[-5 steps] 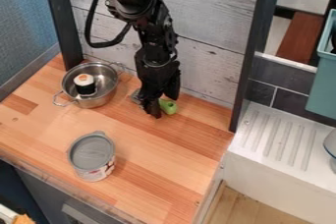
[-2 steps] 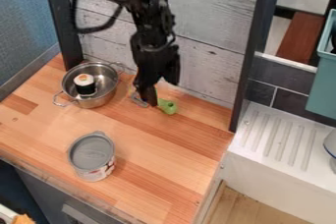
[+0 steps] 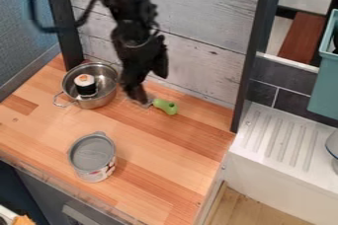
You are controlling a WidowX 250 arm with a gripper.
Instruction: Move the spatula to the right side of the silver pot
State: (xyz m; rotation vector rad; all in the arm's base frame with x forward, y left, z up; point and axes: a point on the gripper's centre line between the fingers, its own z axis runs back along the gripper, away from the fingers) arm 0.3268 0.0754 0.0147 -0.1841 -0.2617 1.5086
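Note:
The gripper [image 3: 151, 87] hangs just above the spatula's head end, a little right of the silver pot, with its two fingers apart and nothing held between them. On the wooden counter lies the spatula [image 3: 165, 106], its green handle pointing right and its grey head partly hidden behind the nearer fingertip. To the left stands the silver pot [image 3: 104, 101], upright, with a sushi-like piece [image 3: 85, 85] inside it. A gap of counter separates pot and spatula.
A lidded can [image 3: 92, 157] stands on the front part of the counter [image 3: 158, 169]. Behind is a pale plank wall [image 3: 198, 46], with a dark post [image 3: 253, 56] at its right. A white drainboard [image 3: 280, 137] lies beyond the counter's right edge.
The arm and gripper have moved left and slightly up, uncovering more of the spatula's green handle. The spatula stays on the counter; the pot and can have not moved.

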